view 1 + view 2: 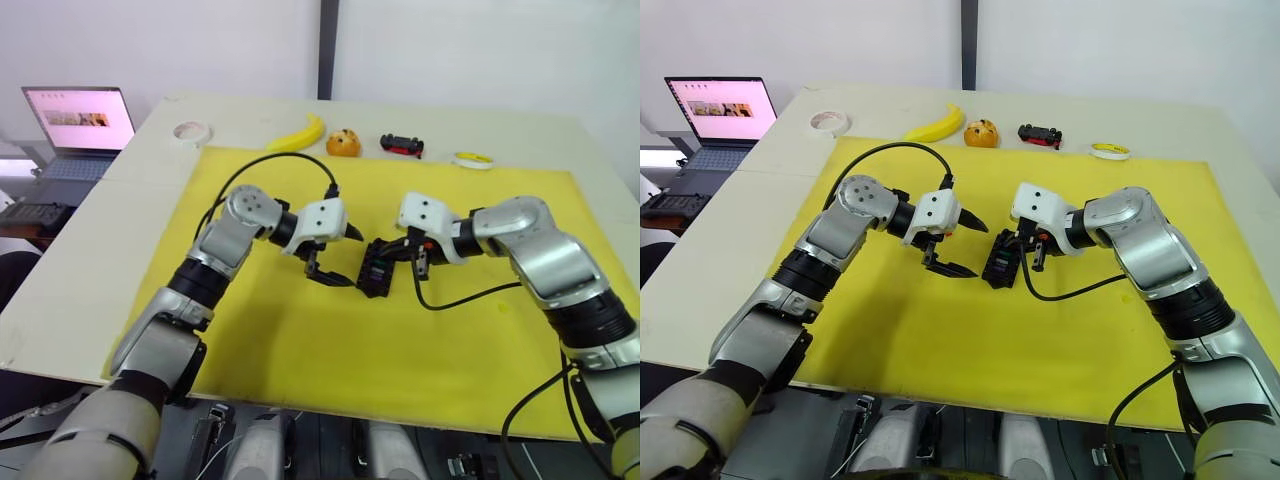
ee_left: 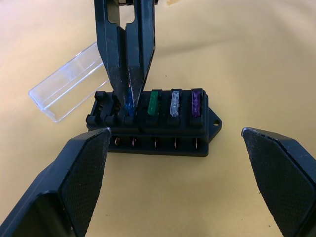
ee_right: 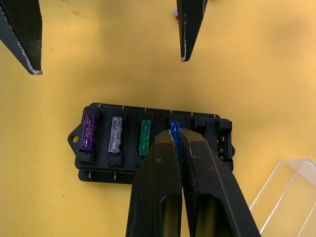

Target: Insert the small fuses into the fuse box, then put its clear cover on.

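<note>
Right wrist view gives you the clearest read: your right pincer (image 3: 177,140) is clenched on a blue fuse (image 3: 174,132), its two fingers pressed together with the fuse tip sitting at a slot of the fuse box (image 3: 153,143). Beside that pincer, along the same row, you see a green fuse (image 3: 144,138), a clear grey fuse (image 3: 115,134) and a purple fuse (image 3: 89,132) already seated, the purple one farthest from the pincer and next to the box's mounting ear. On the other side of the pincer the end slots of the box hold no fuse.

Your left pincer (image 2: 175,163) is released, fingers spread wide, and it hovers just short of the fuse box without touching it; the box lies between and a little beyond its fingertips. From the head camera you see this pincer (image 1: 335,255) facing the right one across the box, both low over the yellow mat (image 1: 300,360) on the counter (image 1: 90,250).

Just beside the box, on the far side from your left pincer, the clear cover (image 2: 66,89) lies on the mat, close to the box's end.
</note>
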Robot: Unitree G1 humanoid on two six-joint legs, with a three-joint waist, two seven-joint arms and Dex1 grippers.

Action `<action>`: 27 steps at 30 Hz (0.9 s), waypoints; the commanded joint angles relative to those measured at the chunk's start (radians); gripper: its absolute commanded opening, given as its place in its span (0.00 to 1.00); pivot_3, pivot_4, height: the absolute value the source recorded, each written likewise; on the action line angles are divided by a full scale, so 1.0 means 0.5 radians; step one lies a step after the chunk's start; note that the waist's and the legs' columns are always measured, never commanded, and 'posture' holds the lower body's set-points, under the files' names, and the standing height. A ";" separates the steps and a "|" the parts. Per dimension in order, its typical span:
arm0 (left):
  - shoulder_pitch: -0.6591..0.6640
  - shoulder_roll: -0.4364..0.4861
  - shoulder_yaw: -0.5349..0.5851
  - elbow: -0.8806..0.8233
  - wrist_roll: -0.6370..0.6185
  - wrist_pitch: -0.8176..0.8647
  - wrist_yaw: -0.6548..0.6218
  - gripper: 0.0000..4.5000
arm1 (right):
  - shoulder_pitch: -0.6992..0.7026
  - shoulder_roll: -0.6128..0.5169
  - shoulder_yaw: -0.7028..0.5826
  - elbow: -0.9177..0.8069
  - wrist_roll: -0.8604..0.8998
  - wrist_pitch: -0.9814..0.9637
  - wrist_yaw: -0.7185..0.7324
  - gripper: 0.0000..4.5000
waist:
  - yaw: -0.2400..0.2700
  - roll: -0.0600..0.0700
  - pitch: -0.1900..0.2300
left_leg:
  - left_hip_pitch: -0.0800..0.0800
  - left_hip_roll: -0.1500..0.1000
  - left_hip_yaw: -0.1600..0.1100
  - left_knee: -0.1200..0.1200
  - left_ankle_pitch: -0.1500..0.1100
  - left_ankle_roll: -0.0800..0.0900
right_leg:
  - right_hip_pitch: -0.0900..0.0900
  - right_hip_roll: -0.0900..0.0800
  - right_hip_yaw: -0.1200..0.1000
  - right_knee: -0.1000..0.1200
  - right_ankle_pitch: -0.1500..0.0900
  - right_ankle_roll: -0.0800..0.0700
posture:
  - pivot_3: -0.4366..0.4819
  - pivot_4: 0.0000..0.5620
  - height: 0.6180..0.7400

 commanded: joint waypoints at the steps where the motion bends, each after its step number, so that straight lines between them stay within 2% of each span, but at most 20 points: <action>1: -0.031 0.002 0.028 -0.032 -0.013 -0.005 0.000 1.00 | -0.013 0.007 -0.021 -0.048 0.005 0.023 -0.008 0.00 | 0.000 0.000 0.000 | 0.000 0.000 0.000 0.001 0.000 0.000 | 0.000 0.000 0.000 0.001 0.000 0.000 | 0.48 0.27 1.00; 2: -0.030 0.002 0.028 -0.032 -0.013 -0.005 0.001 1.00 | -0.015 0.006 -0.026 -0.058 0.012 0.034 -0.006 0.00 | 0.000 0.000 0.000 | 0.000 0.000 0.000 0.001 0.000 0.000 | 0.000 0.000 0.000 0.001 0.000 0.000 | 0.48 0.27 1.00; 5: -0.028 0.002 0.028 -0.032 -0.012 -0.008 0.002 1.00 | -0.025 0.002 -0.050 -0.085 0.035 0.065 -0.002 0.22 | 0.000 0.000 0.000 | 0.000 0.000 0.000 0.002 0.000 0.000 | 0.000 0.000 0.000 0.002 0.000 0.000 | 0.48 0.27 1.00; 8: -0.026 0.001 0.028 -0.029 -0.010 -0.011 0.006 1.00 | -0.040 -0.013 -0.104 -0.135 0.078 0.119 -0.006 0.54 | 0.000 0.000 0.000 | 0.000 0.000 0.000 0.002 0.000 0.001 | 0.000 0.000 0.000 0.002 0.000 0.000 | 0.48 0.27 1.00; 9: -0.023 0.001 0.027 -0.028 -0.008 -0.015 0.008 1.00 | -0.036 -0.023 -0.120 -0.154 0.088 0.134 -0.008 0.68 | 0.000 0.000 0.000 | 0.000 0.000 0.000 0.002 0.000 0.001 | 0.000 0.000 0.000 0.002 0.000 0.000 | 0.48 0.27 1.00; 11: -0.019 0.000 0.024 -0.019 -0.003 -0.023 0.012 1.00 | -0.018 -0.047 -0.156 -0.194 0.114 0.148 -0.004 0.86 | 0.000 0.000 0.000 | 0.000 0.000 0.000 0.003 -0.001 0.001 | 0.000 0.000 0.000 0.003 0.000 0.000 | 0.48 0.27 1.00; 19: -0.009 -0.028 0.006 0.026 0.019 -0.071 0.030 1.00 | 0.154 -0.012 -0.402 -0.181 0.266 0.043 -0.077 0.86 | 0.003 0.000 0.000 | 0.000 0.000 0.000 0.007 -0.002 0.003 | 0.001 -0.001 0.000 0.005 0.000 0.000 | 0.48 0.27 1.00; 24: 0.017 -0.025 0.009 -0.009 -0.006 -0.102 -0.015 1.00 | 0.379 0.182 -0.667 -0.241 0.456 -0.142 -0.202 0.86 | 0.000 0.000 0.000 | 0.000 0.000 0.000 0.007 -0.002 0.003 | 0.001 0.000 0.000 0.006 0.000 0.000 | 0.48 0.27 1.00; 27: 0.028 -0.047 0.024 -0.016 -0.031 -0.083 -0.022 1.00 | 0.624 0.333 -0.805 -0.310 0.555 -0.225 -0.313 0.66 | 0.002 0.000 0.000 | 0.000 0.001 -0.001 0.008 -0.002 0.003 | 0.001 0.000 0.000 0.009 0.000 0.000 | 0.48 0.27 1.00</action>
